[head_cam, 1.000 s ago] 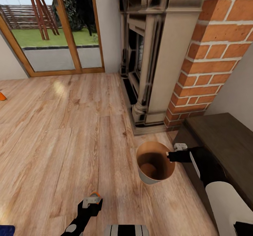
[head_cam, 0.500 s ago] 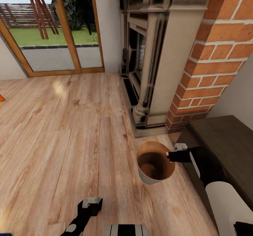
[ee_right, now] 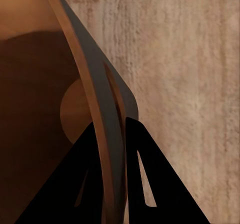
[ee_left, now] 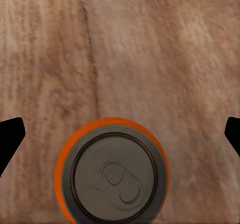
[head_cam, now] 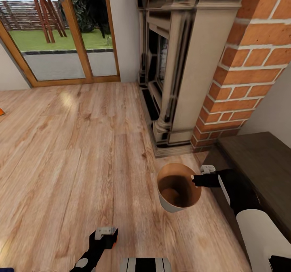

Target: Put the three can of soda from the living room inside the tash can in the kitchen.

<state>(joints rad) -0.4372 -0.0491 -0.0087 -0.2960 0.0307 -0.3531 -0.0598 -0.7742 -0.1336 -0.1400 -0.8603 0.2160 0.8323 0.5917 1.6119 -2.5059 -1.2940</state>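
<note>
One orange can of soda (ee_left: 112,171) stands upright below the wide-open left end effector (ee_left: 120,139); right end effector (ee_right: 111,134) pinches the tash can (head_cam: 178,189) rim.

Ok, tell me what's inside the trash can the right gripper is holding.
The tash can shows a bare brown wood-coloured inside and floor in the head view, no soda cans. The near wall hides a little; the right gripper clamps its rim.

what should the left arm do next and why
Probably lower the left pincer straight down around the orange can of soda. The can stands upright on the wood floor between the open fingers, not yet gripped, while the right pincer holds the tash can by its rim.
</note>
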